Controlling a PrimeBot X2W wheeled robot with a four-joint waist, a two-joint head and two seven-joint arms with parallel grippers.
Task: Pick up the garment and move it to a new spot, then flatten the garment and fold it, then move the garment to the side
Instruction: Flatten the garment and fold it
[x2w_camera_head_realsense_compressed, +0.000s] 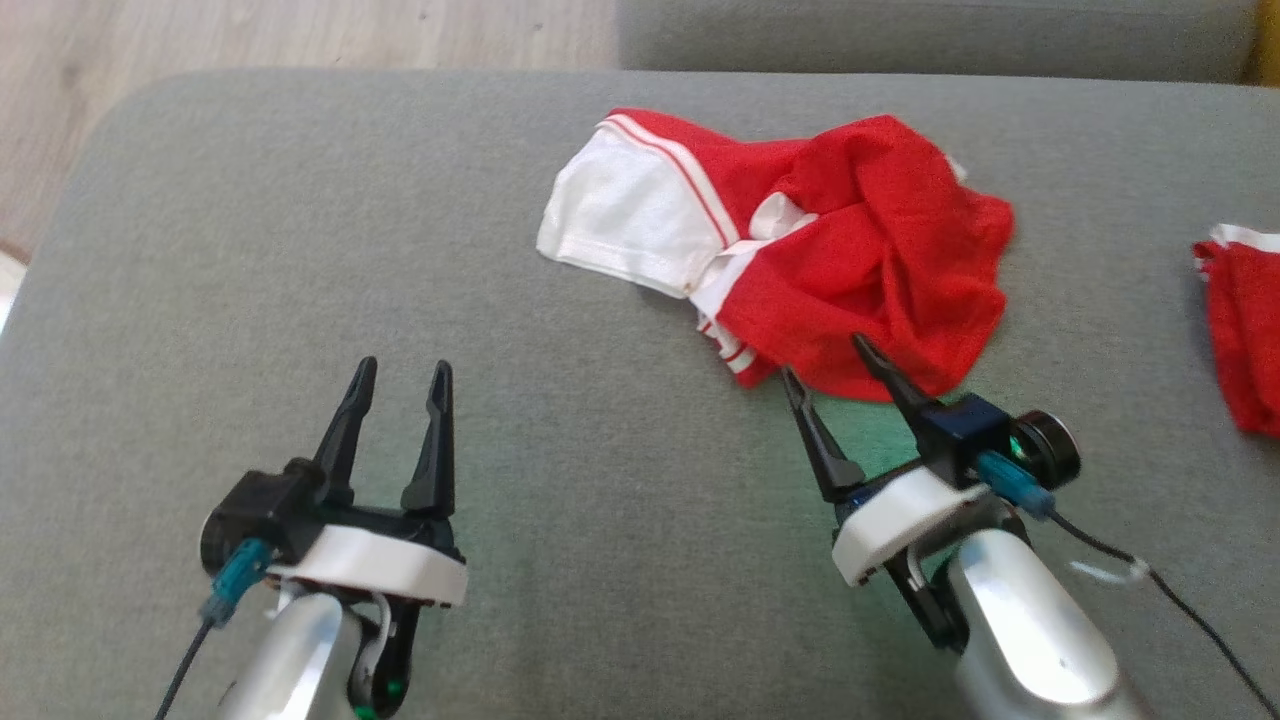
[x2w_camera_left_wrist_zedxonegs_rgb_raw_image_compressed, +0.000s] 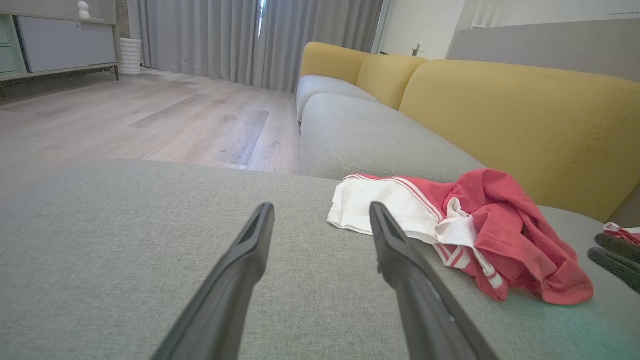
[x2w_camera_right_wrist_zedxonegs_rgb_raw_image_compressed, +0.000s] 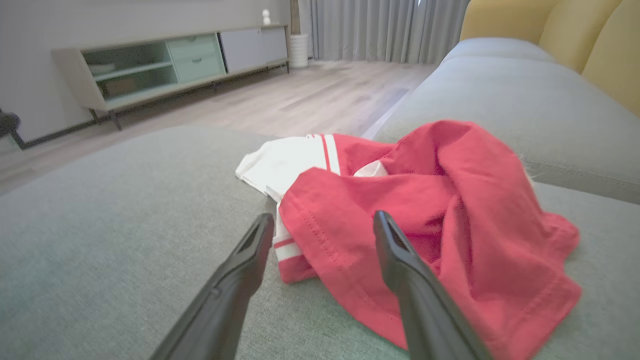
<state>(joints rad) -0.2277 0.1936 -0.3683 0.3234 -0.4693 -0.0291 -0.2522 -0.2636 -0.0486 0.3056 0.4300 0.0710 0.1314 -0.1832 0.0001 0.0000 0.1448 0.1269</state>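
A grey cushion (x2w_camera_head_realsense_compressed: 250, 250) carries the crumpled red-and-white garment (x2w_camera_head_realsense_compressed: 850, 260). The right tool (x2w_camera_head_realsense_compressed: 824, 356) — jaws wide, empty — sits at the garment's near edge, perhaps touching; the left tool (x2w_camera_head_realsense_compressed: 405, 364), also wide and empty, stands well left of it.

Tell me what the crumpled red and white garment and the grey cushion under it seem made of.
Crumpled red and white garment: likely thin knit jersey, matte; soft folds, stitched hems. Grey cushion: probably woven upholstery fabric, matte, fine visible grain.
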